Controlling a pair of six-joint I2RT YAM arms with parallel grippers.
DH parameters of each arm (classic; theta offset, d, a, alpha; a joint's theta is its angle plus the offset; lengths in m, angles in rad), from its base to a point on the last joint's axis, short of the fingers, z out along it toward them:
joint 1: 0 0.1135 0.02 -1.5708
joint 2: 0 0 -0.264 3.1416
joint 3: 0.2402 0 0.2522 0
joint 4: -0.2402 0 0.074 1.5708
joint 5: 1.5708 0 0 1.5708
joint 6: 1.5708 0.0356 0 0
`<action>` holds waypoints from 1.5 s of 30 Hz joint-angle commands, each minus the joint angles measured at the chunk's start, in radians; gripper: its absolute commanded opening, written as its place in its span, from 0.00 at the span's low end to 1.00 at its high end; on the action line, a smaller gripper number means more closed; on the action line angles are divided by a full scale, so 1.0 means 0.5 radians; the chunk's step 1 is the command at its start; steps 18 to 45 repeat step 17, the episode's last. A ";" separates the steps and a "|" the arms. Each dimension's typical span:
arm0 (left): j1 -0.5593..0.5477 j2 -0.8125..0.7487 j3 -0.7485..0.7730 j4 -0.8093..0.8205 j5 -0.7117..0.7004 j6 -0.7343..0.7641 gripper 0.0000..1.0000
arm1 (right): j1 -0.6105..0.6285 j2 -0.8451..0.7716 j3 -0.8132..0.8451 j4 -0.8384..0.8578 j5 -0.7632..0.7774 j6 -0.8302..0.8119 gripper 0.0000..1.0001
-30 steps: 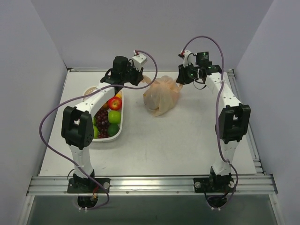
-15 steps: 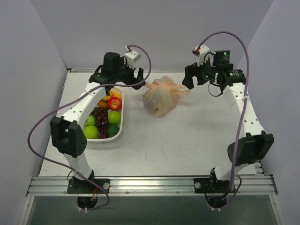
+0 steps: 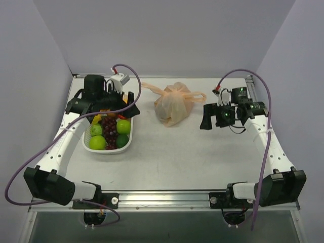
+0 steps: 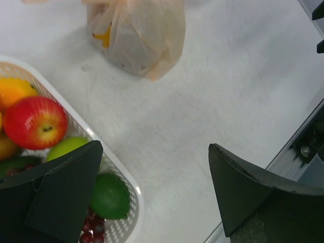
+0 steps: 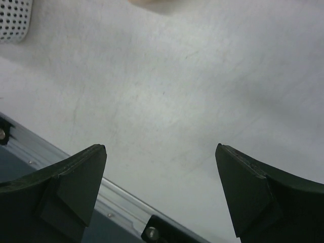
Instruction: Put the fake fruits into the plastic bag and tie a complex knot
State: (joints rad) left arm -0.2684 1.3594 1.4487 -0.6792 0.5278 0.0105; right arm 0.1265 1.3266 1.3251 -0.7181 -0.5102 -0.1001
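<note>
Between wide-open left hand [image 4: 154, 152] and right hand [image 5: 161, 149], the plastic bag [image 3: 173, 105] spreads handles [image 3: 152, 88] sideways

No readable text, labels or numbers anywhere.

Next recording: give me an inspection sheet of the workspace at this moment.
Surface: white table, faint scuffs.
Job's things: plastic bag stands mid-table, top gathered as if knotted, handle ends splayed, something yellow inside; other fruits lie in the basket.
Clutter: white lattice basket at left.
Grippers: left gripper open, empty, above the basket's edge; right gripper open, empty, over bare table right of the bag.
Cables: purple cables loop along both arms, apart from the bag.
Surroundings: plain walls; metal rail at the near edge.
</note>
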 commanded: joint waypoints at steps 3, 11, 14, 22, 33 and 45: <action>0.018 -0.163 -0.387 -0.222 0.000 -0.055 0.97 | 0.032 -0.315 -0.489 0.052 -0.182 0.267 0.94; -0.086 -0.283 -0.743 -0.136 -0.123 -0.043 0.98 | 0.078 -0.696 -0.917 0.240 -0.311 0.363 0.99; -0.175 -0.310 -0.793 -0.099 -0.267 -0.046 0.98 | 0.081 -0.733 -0.972 0.243 -0.330 0.369 1.00; -0.157 -0.317 -0.750 -0.105 -0.307 -0.003 0.97 | 0.081 -0.736 -0.957 0.243 -0.305 0.341 1.00; -0.157 -0.317 -0.750 -0.105 -0.307 -0.003 0.97 | 0.081 -0.736 -0.957 0.243 -0.305 0.341 1.00; -0.157 -0.317 -0.750 -0.105 -0.307 -0.003 0.97 | 0.081 -0.736 -0.957 0.243 -0.305 0.341 1.00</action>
